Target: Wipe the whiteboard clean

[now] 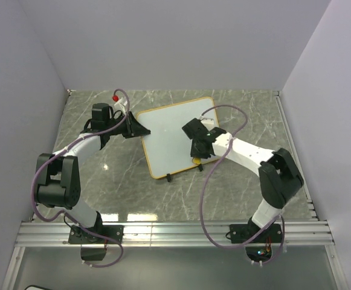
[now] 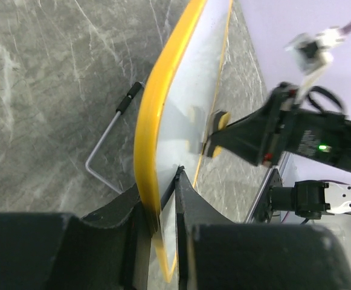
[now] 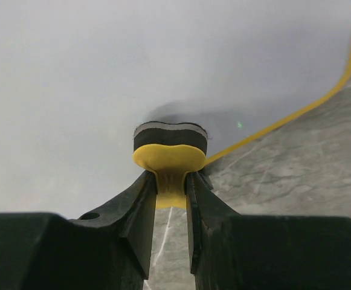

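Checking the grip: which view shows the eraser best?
Right wrist: the eraser fills the centre, pinched between the jaws, pad against the whiteboard. Left wrist shows it small and sideways; the top view only a yellow speck.

We count:
- Whiteboard (image 1: 166,136): one.
- Eraser (image 3: 170,158): one, yellow.
- Arms: two, left arm (image 1: 84,145) and right arm (image 1: 247,154).
- Tools: two, left tool (image 1: 134,128) and right tool (image 1: 197,158).
- Desk (image 1: 241,106): one.
- Purple cables: we see two, left cable (image 1: 35,178) and right cable (image 1: 204,187).
- Black feet (image 1: 169,177) at board's near edge: we make out two.
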You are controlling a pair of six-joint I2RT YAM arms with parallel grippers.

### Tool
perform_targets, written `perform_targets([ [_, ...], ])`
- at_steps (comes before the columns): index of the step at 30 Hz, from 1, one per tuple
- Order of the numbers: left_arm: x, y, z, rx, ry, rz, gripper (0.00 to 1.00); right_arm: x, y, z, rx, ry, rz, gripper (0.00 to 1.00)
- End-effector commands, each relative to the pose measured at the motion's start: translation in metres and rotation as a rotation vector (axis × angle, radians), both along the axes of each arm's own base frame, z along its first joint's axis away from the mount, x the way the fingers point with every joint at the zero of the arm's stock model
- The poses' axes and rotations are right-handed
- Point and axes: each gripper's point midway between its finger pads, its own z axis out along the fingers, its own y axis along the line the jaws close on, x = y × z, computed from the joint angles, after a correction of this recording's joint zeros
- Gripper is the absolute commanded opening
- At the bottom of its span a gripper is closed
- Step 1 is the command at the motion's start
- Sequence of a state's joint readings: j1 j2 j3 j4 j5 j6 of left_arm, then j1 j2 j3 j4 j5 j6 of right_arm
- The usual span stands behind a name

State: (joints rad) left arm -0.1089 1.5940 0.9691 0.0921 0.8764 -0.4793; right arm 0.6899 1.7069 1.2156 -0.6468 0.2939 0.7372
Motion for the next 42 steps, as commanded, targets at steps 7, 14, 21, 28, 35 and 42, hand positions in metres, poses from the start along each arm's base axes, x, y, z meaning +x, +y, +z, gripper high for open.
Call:
perform_targets([
  [7, 0.011, 0.023, -0.017, 0.178, -0.058, 0.113, 0.07, -0.001, -0.05, 0.099, 0.001, -0.298, -0.095, 0.0],
  [14, 0.011, 0.047, -0.039, 0.3, -0.059, 0.237, 0.32, -0.034, -0.094, 0.084, -0.007, -0.285, -0.181, 0.0],
  [21, 0.011, 0.07, -0.049, 0.391, -0.039, 0.351, 0.49, -0.065, -0.115, 0.049, 0.011, -0.21, -0.221, 0.0],
  [28, 0.012, 0.077, -0.035, 0.401, -0.067, 0.399, 0.56, -0.086, -0.109, 0.005, 0.064, -0.117, -0.205, 0.0],
  [35, 0.013, 0.078, -0.001, 0.385, -0.146, 0.422, 0.49, -0.09, -0.105, -0.014, 0.072, -0.081, -0.183, 0.0],
  [42, 0.005, 0.076, 0.015, 0.374, -0.189, 0.433, 0.51, -0.09, -0.1, -0.021, 0.075, -0.058, -0.163, 0.0],
])
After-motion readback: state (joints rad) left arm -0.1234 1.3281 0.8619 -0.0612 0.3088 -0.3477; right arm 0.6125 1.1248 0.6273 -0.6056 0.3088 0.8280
